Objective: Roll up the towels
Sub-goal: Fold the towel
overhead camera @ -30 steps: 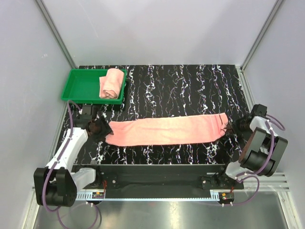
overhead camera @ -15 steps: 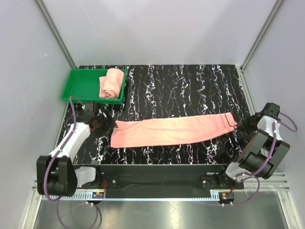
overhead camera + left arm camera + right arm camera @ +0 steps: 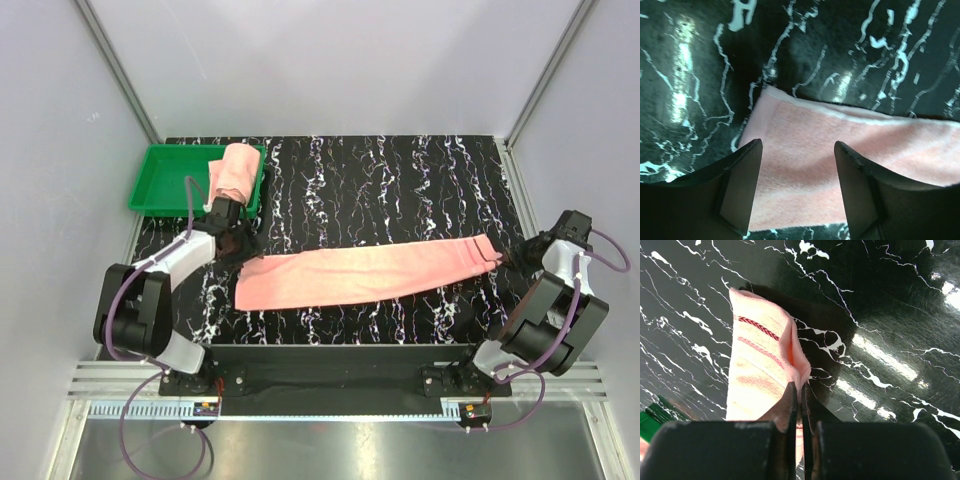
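Note:
A long salmon-pink towel (image 3: pixel 370 272) lies flat across the black marbled table. My right gripper (image 3: pixel 512 257) is shut on its right end and pinches the striped edge (image 3: pixel 765 355) between its closed fingers. My left gripper (image 3: pixel 240 247) is open over the towel's left end (image 3: pixel 830 150); its fingers (image 3: pixel 740 185) straddle the cloth without holding it. A second pink towel (image 3: pixel 233 175) lies rolled at the right side of the green tray (image 3: pixel 165 180).
The green tray stands at the table's back left corner. Grey walls enclose the table on three sides. The right end of the towel lies close to the table's right edge (image 3: pixel 515 215).
My left gripper has come down, still open, to the towel's back left corner. My right gripper has pulled the towel to the right, so it lies more stretched.

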Action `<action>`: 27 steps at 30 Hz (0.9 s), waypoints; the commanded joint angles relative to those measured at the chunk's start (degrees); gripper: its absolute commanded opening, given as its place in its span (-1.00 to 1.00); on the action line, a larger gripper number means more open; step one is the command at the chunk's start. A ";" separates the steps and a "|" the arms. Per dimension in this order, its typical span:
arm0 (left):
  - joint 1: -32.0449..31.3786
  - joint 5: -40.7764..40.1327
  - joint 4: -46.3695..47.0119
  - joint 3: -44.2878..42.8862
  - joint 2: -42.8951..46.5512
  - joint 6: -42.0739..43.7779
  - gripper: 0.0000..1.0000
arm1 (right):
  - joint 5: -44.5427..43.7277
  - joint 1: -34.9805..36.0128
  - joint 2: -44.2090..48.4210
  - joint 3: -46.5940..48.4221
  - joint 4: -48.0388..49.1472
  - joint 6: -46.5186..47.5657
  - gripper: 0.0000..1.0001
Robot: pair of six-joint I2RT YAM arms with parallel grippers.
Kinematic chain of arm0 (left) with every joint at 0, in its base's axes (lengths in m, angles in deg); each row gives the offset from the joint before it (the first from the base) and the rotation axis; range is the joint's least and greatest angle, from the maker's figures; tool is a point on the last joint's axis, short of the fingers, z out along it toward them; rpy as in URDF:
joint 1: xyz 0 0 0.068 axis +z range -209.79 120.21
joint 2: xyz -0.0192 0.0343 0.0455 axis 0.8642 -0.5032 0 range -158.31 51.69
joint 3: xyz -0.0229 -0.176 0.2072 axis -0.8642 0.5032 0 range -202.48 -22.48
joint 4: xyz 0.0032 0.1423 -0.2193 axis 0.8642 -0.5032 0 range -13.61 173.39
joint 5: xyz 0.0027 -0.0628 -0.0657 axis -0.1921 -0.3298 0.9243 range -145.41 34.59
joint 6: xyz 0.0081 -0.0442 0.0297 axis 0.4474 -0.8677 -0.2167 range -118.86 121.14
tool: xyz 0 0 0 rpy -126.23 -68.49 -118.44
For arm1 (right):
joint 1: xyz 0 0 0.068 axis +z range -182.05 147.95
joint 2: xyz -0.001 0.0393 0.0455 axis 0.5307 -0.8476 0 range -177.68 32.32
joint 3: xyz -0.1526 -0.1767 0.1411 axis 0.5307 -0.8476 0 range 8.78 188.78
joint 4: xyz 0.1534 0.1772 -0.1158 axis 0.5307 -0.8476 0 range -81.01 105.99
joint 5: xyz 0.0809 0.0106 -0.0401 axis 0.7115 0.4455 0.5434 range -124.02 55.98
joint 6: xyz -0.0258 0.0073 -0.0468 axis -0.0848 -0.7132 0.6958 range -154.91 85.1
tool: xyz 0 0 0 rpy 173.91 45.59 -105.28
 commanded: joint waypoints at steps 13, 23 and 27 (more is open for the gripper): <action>-1.46 -11.35 -0.82 -5.36 -7.10 0.13 -1.00 | 0.53 0.08 2.65 2.33 0.70 0.81 -1.00; -1.46 -11.72 -1.45 -5.98 -1.92 -0.23 0.78 | 2.98 8.14 6.95 5.93 0.69 -0.16 -1.00; -1.46 -10.40 -3.46 -6.51 2.38 0.38 0.85 | 5.09 17.54 8.27 10.75 0.78 0.64 -1.00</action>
